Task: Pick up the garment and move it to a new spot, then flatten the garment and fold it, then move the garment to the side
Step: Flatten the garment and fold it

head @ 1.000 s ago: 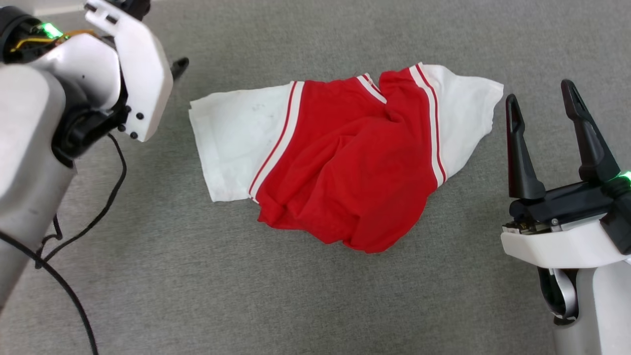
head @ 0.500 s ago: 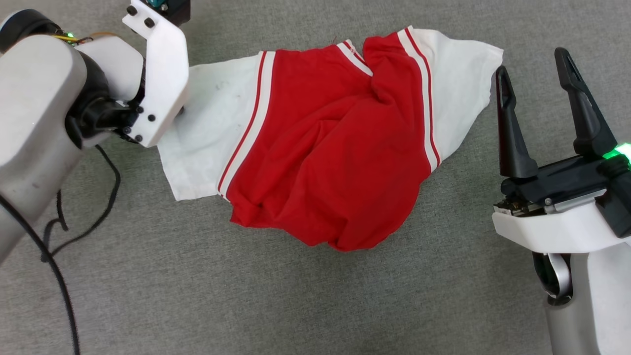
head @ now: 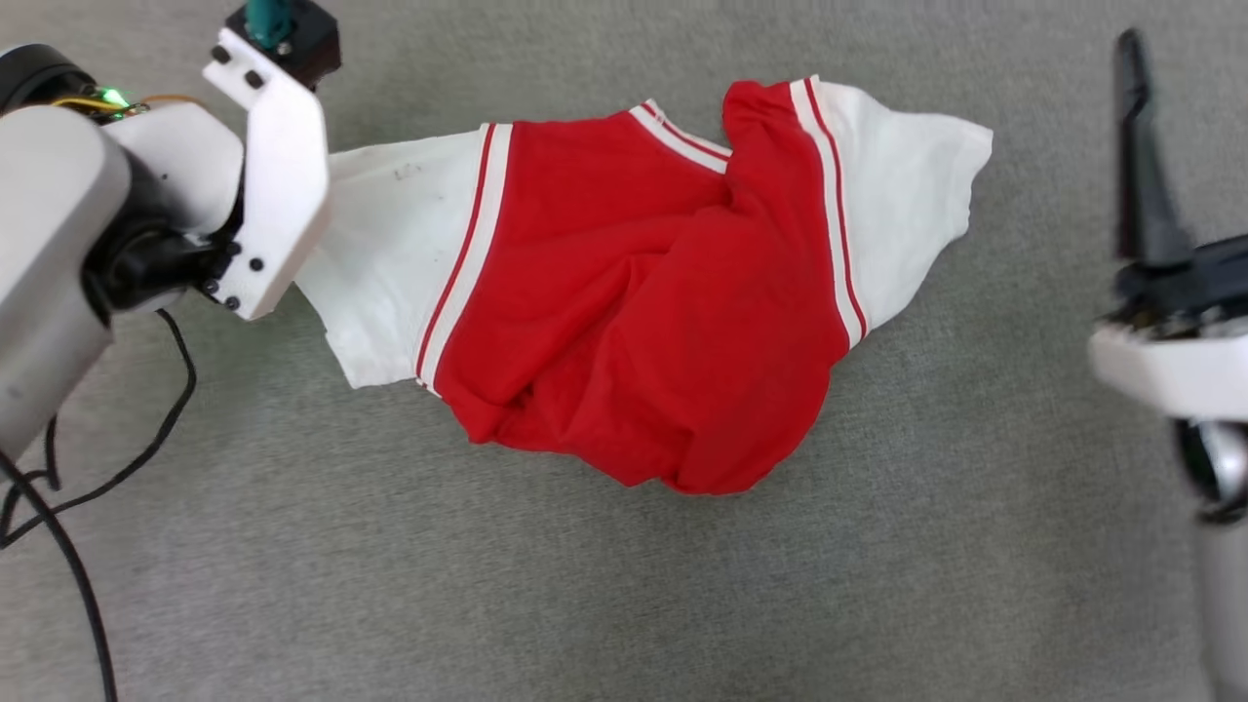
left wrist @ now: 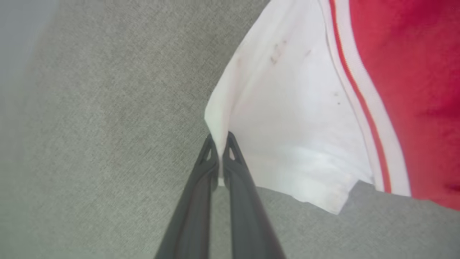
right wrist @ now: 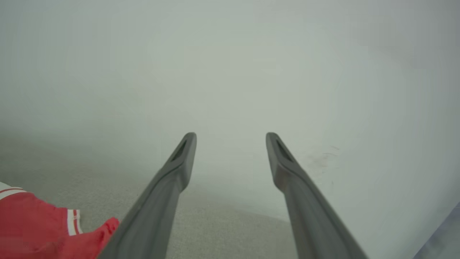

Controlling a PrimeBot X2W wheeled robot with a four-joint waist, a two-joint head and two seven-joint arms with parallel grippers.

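The garment (head: 634,292) is a red T-shirt with white sleeves and red-and-white striped trim, lying crumpled on grey carpet in the middle of the head view. My left gripper (left wrist: 219,138) is shut on the outer edge of the garment's white left sleeve (left wrist: 287,118), which is drawn up into a peak at the fingertips. In the head view the left wrist (head: 263,185) covers that sleeve's end. My right gripper (right wrist: 230,138) is open and empty, off the garment's right side; one of its dark fingers (head: 1141,166) shows in the head view. A red corner of the garment (right wrist: 39,230) lies at the lower left of the right wrist view.
Grey carpet (head: 585,604) surrounds the garment on all sides. A black cable (head: 146,439) hangs from my left arm at the left edge. A pale wall (right wrist: 230,54) rises ahead of the right gripper.
My left gripper has closed on the white sleeve's edge and the sleeve is pulled taut toward it. My right gripper has shifted to the right and moved partly out of the head view. The head camera moved too.
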